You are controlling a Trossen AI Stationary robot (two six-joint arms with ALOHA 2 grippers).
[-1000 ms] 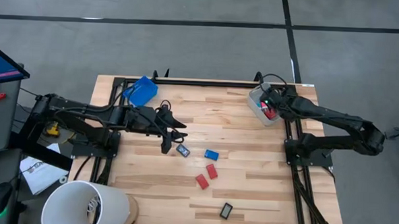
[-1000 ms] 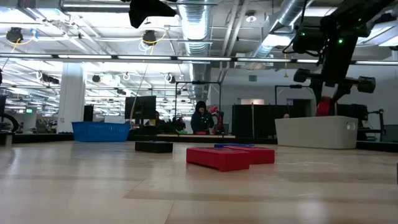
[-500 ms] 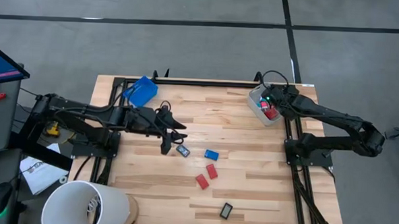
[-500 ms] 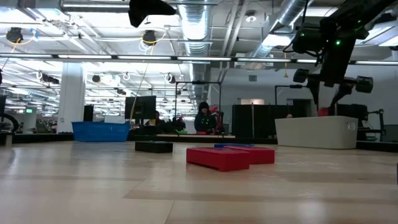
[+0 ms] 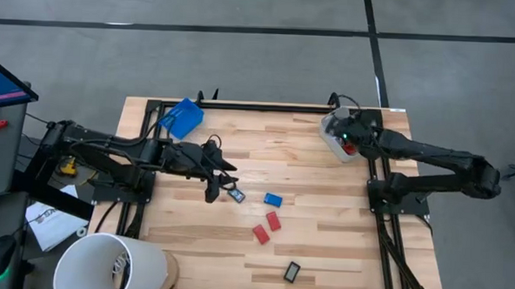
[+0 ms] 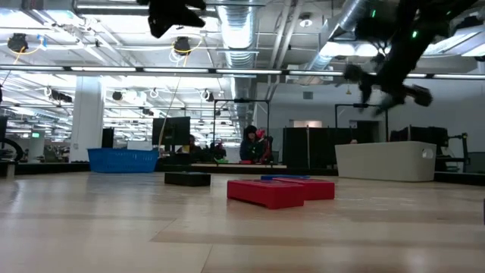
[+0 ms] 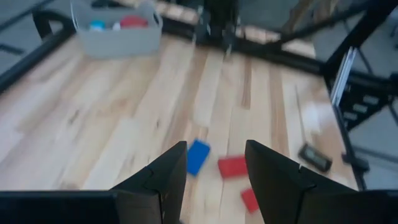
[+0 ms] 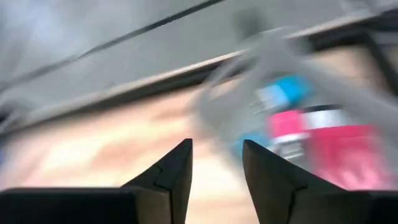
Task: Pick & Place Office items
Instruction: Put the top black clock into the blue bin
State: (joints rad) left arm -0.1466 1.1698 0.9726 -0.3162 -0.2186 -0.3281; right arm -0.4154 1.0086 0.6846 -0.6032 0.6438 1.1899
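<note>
A: Risk check. Left claw [image 5: 213, 193] is hanging right beside the black rectangle with the light face [image 5: 236, 194], fingers [image 7: 163, 177] apart with nothing between them. If it's dropping from here it's likely clipping the piece's edge and skidding it into the blue block [image 5: 273, 199].

B: Agreed. The red blocks [image 5: 267, 227] are lying just beyond that, so a shove could be bunching them up. Second black rectangle [image 5: 292, 271] is sitting well apart, near the worktop's [image 5: 324, 217] front edge.

A: Right claw [image 5: 343, 133] is sitting over the grey bin [image 5: 331, 139] at the far right corner. Fingers [image 8: 168, 177] are standing slightly apart, empty. Red and cyan pieces are lying in the bin.

B: The arm itself is stretching in from the right side, low over the rim. Catching the wall could tip it.

A: Left arm is reaching long across from the left edge, wrist tipping down.
</note>
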